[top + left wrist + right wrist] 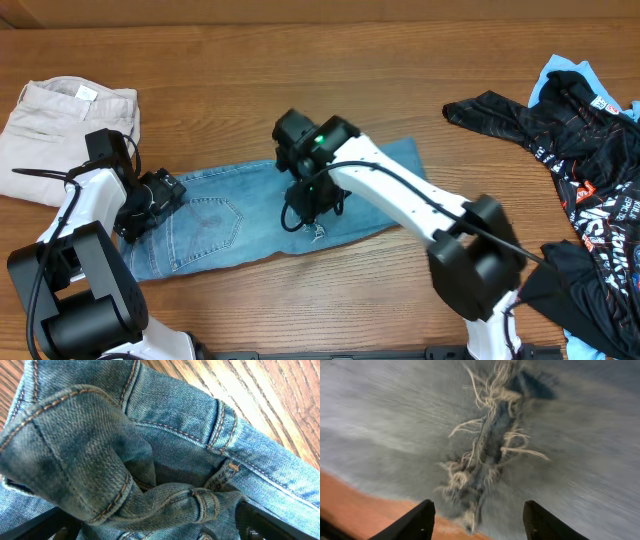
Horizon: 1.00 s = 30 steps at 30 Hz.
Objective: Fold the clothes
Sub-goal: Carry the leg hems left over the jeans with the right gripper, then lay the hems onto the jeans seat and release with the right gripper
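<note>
The light-blue jeans (230, 215) lie folded in a long strip across the middle of the table. My left gripper (155, 205) sits at their waistband end. In the left wrist view its fingers (52, 522) stand wide apart, open, with bunched waistband denim (165, 435) heaped between them (155, 527). My right gripper (315, 205) hovers over the strip's middle near the front edge. In the right wrist view it is open (477, 520), nothing between its fingertips, just above a frayed white-threaded rip (490, 445) in the denim (395, 420).
Folded beige trousers (60, 125) lie at the back left, close to the left arm. A black printed jersey (570, 150) with a light-blue garment (560, 75) under it sprawls at the right. Bare wooden table (300, 60) lies behind the jeans.
</note>
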{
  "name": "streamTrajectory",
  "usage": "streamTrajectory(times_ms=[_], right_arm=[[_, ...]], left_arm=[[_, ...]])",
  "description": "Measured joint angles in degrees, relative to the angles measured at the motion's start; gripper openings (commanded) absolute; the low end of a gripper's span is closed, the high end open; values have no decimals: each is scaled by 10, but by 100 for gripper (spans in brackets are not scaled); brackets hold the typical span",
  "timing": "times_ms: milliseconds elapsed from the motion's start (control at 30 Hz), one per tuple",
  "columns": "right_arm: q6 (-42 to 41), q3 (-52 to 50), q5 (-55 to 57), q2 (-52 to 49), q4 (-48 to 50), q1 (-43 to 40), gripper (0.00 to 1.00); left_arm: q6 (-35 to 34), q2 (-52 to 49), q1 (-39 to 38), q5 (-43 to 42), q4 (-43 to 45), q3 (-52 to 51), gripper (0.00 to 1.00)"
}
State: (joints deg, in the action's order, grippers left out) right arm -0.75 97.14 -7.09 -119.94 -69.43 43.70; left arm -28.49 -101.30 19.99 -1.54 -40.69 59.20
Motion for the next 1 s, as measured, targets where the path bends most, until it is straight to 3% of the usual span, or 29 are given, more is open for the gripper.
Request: streamTrajectory(times_ms=[300,367,467,567,1000], right_arm=[[-7,-10,7,-49,20,2,62],[-6,-10,10,-51,21,2,48],[-6,-10,16,-55,24,2,19],[-12,-10,17,-58,24,2,7],[-22,34,36,-61,-11,2,4]], left_arm=[[1,0,0,0,0,0,100],[1,0,0,0,0,0,100],[1,0,0,0,0,0,100],[1,0,0,0,0,0,100],[1,0,0,-2,0,0,100]])
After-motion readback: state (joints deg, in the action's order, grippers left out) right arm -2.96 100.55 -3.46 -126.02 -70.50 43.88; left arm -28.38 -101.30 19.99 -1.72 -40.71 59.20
